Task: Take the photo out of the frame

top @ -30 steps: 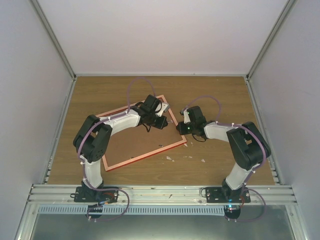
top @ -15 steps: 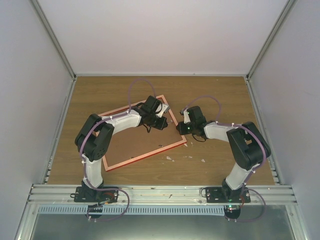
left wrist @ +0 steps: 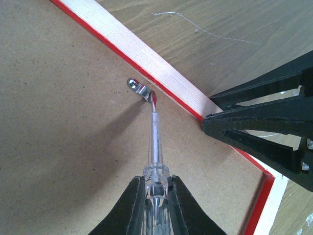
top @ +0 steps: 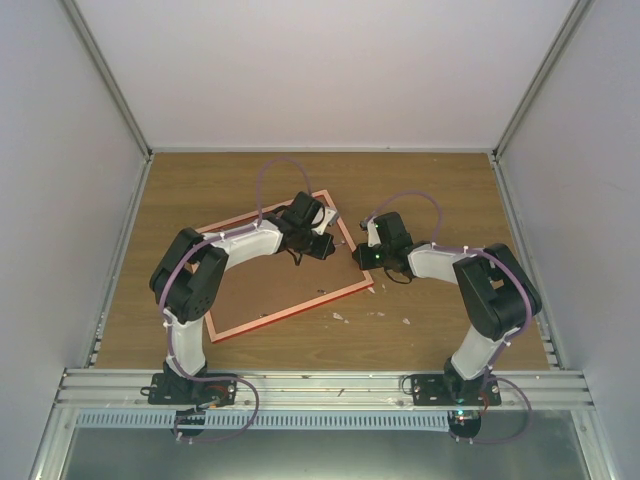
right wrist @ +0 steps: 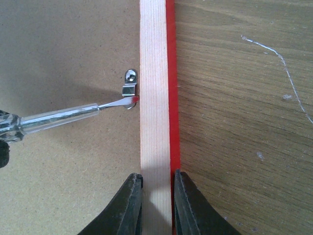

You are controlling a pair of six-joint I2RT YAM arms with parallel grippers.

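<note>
Frame (right wrist: 155,98) is clamped by right end effector (right wrist: 157,182); clip (left wrist: 138,89) is located at 12 o'clock from left end effector (left wrist: 155,183), closed on screwdriver (left wrist: 154,142).

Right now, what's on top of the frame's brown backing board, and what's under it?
On the backing board sits a metal clip, with the screwdriver tip against it. The frame lies face down, so anything beneath the board is covered; no photo shows.

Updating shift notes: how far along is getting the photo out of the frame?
Done: the frame lies face down, backing board up. In hand: right gripper pinches its rail; left gripper holds a screwdriver, tip against a metal clip. Left: freeing the board and lifting out the photo, not visible.
</note>
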